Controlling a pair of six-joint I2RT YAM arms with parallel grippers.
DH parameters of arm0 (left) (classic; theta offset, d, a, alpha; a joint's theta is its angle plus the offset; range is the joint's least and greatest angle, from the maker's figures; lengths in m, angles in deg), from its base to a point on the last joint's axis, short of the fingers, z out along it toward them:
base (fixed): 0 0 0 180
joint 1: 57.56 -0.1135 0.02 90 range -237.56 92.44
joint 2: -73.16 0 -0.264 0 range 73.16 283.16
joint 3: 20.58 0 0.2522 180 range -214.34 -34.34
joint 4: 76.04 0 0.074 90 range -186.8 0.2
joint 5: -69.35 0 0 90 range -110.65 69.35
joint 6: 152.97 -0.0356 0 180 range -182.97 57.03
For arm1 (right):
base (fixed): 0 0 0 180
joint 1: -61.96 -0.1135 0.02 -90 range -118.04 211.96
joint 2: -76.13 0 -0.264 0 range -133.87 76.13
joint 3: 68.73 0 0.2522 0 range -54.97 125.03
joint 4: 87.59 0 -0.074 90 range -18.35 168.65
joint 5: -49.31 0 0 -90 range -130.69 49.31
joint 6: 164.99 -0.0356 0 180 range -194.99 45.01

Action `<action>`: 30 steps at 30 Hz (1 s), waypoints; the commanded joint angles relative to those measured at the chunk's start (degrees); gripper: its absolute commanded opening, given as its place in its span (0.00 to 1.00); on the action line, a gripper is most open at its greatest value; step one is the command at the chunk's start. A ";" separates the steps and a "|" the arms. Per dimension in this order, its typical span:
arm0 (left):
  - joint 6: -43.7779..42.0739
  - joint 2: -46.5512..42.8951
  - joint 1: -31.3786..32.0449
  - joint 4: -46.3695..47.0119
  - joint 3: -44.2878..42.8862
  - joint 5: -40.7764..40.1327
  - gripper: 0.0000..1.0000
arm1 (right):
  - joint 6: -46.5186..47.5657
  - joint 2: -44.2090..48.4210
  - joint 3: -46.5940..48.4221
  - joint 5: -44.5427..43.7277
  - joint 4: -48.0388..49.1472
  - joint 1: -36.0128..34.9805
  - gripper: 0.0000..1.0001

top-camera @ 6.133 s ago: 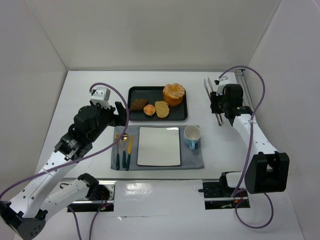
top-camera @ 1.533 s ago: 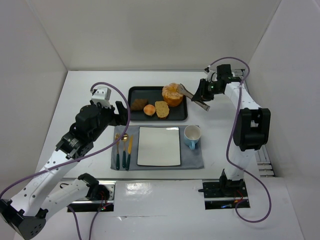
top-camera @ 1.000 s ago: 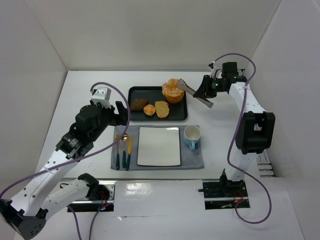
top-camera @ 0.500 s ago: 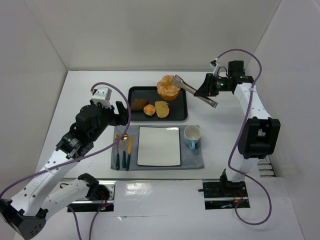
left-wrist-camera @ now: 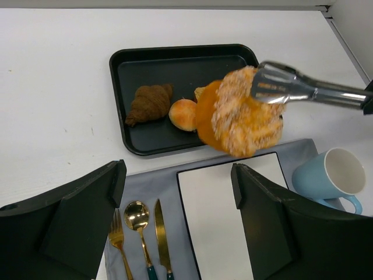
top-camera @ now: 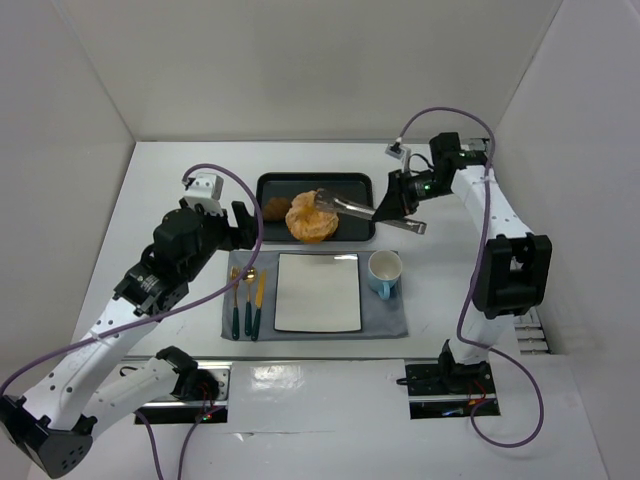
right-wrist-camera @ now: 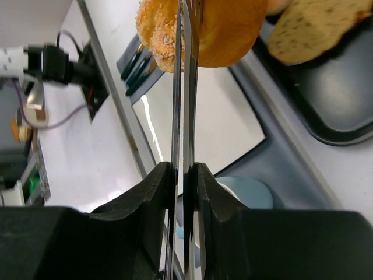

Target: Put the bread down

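Bringing bread (top-camera: 305, 221) in tongs (top-camera: 352, 208) toward plate (top-camera: 318, 293)

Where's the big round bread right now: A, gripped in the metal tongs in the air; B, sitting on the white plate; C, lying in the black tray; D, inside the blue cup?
A: the bread is pinched between the tongs, lifted off the tray and not yet down on the plate.

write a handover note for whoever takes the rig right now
Left tool: open, empty, beside the tray's left side.
Right tool: shut on tongs, which pinch the bread.
Bread: in the air over the tray's near edge, just short of the white plate.
Done: bread picked up.
Left: carry it over the plate, likely the target, lower it, open the tongs.
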 commanded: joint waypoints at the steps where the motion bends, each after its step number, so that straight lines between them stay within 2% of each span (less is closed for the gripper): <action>1: -1.09 0.31 0.17 2.94 -0.33 -0.87 0.91 | 8.15 -0.55 2.33 2.85 -6.27 -3.86 0.00; 12: -1.09 0.31 0.17 2.94 -0.33 -1.40 0.91 | 11.15 1.11 1.27 -2.85 -9.61 -9.75 0.00; 30: -1.09 -0.22 0.17 2.94 -0.33 -1.40 0.91 | 16.16 1.64 -3.12 -7.43 -16.91 -12.65 0.00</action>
